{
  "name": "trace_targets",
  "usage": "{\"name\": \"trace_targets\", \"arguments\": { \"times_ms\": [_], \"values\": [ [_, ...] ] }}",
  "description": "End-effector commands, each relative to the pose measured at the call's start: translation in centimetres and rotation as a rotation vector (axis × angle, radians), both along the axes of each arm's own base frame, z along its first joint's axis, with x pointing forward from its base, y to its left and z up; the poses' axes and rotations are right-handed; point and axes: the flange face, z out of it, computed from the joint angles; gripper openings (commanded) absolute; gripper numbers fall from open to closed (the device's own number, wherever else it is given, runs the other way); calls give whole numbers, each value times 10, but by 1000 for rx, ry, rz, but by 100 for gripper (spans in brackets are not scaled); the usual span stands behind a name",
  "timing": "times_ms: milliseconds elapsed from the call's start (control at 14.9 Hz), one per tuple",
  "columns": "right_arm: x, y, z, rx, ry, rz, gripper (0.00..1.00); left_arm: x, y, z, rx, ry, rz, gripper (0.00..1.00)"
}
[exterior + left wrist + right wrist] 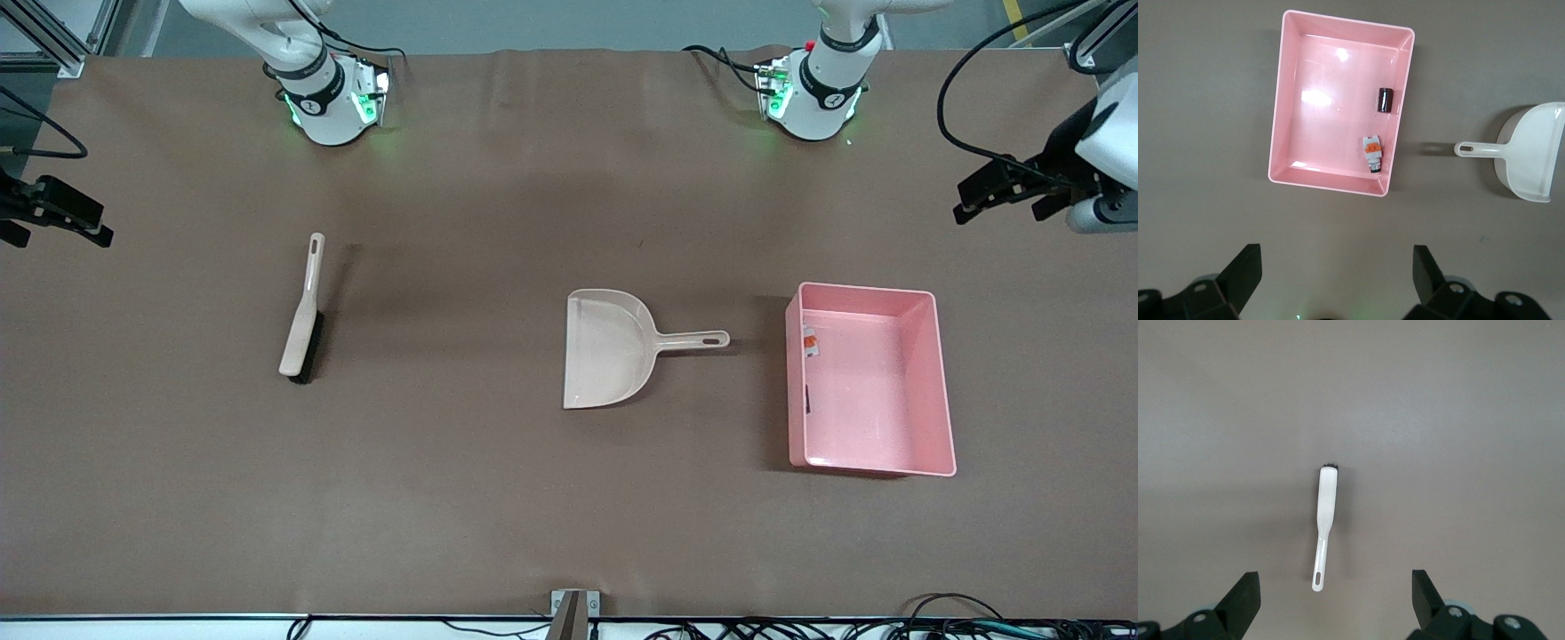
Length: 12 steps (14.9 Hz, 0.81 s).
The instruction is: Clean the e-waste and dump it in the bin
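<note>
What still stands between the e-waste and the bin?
Nothing visible: both parts already lie inside the pink bin, the white part and the dark block, by the wall nearest the dustpan. Left gripper and right gripper hang open, holding nothing.

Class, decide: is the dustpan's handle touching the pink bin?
Apart. The front view shows bare table between the dustpan handle tip and the bin wall.

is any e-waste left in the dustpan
No, the dustpan is bare; both small parts lie inside the pink bin.
</note>
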Motion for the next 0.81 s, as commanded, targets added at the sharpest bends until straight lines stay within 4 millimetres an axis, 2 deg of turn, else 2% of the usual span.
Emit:
{"name": "trace_targets", "arguments": {
  "times_ms": [0,269,740],
  "values": [
    [-3,0,4,-10,0,4,100,-14,-15,1,41,-24,-44,100],
    [-3,0,4,-10,-1,1,100,-26,-21,1,47,-11,-43,100],
    [-3,-1,4,-10,0,0,100,-22,-11,13,76,-40,-38,100]
  ]
}}
